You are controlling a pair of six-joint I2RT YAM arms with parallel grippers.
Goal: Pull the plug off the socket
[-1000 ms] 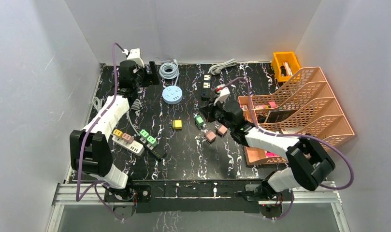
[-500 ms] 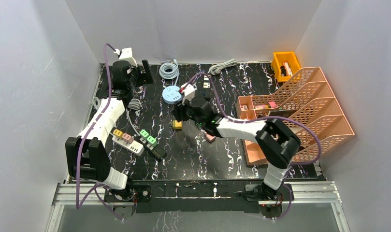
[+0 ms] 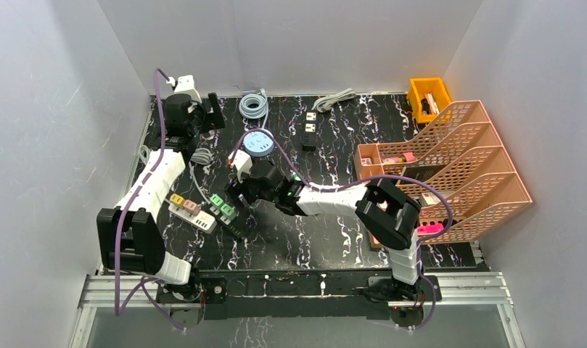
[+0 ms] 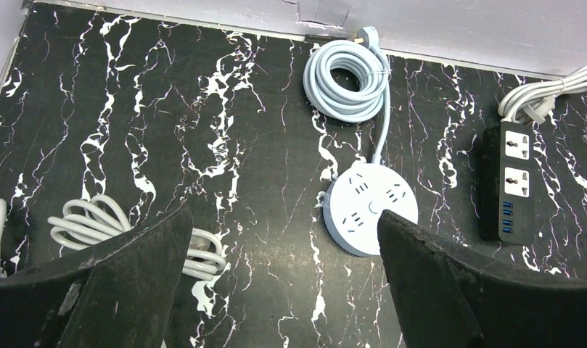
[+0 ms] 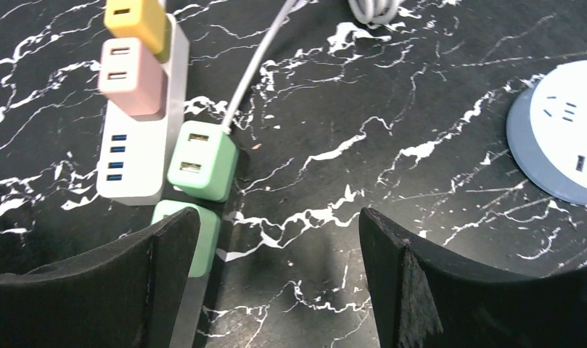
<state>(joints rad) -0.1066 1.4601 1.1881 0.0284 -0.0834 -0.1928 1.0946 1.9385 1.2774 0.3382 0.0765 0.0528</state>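
Note:
Two green plugs [image 3: 223,206] sit in a black socket strip [image 3: 237,228] left of centre. Next to it a white socket strip [image 3: 201,221] carries a yellow plug [image 3: 177,199] and a pink plug [image 3: 191,207]. My right gripper [image 3: 236,194] hovers just right of the green plugs, open and empty. In the right wrist view the upper green plug [image 5: 202,159] is ahead of the right gripper [image 5: 279,225], and the lower green plug [image 5: 200,228] is half hidden by the left finger [image 5: 116,283]. My left gripper [image 3: 212,112] stands open at the back left; in its wrist view the left gripper [image 4: 283,225] holds nothing.
A round blue-white socket [image 3: 259,143] with a coiled cable [image 3: 252,106] lies behind centre. A second black strip [image 3: 308,131] is near it. Peach file trays [image 3: 450,170] and a yellow bin [image 3: 428,98] stand at the right. White cable coils [image 4: 94,225] lie at the left.
My right arm has swung left from the middle of the table to the green plugs, and its jaws have gone from shut to open. The left arm shifted slightly.

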